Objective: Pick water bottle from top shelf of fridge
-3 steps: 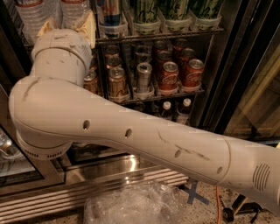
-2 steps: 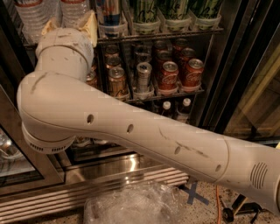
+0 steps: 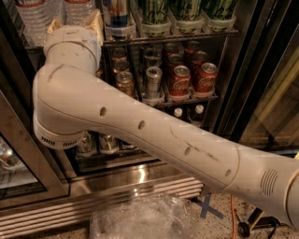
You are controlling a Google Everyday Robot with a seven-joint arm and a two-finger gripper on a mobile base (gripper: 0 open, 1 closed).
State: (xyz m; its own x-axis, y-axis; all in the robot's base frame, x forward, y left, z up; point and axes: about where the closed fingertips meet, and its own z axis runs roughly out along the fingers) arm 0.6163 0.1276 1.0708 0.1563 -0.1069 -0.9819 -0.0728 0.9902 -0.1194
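Observation:
Two water bottles (image 3: 33,21) (image 3: 77,8), clear and ribbed with red labels, stand at the top left of the fridge (image 3: 245,70); their caps are cut off by the top edge. The top shelf (image 3: 187,35), a dark wire rack, runs to the right of them with tall green cans on it. My gripper (image 3: 74,22) reaches up at the end of my big cream arm (image 3: 140,126), right at the base of the bottles. The wrist hides most of it and the shelf's left part.
Red soda cans (image 3: 180,79) and silver cans (image 3: 153,79) fill the rack below. Small white-capped bottles (image 3: 178,113) stand lower. The louvred steel base (image 3: 117,196), crumpled clear plastic (image 3: 140,219) and a blue tape cross (image 3: 208,207) lie at the bottom. A glass door (image 3: 18,158) stands at the left.
My arm's elbow and wrist have shifted a little to the right. The wrist stays at the base of the water bottles.

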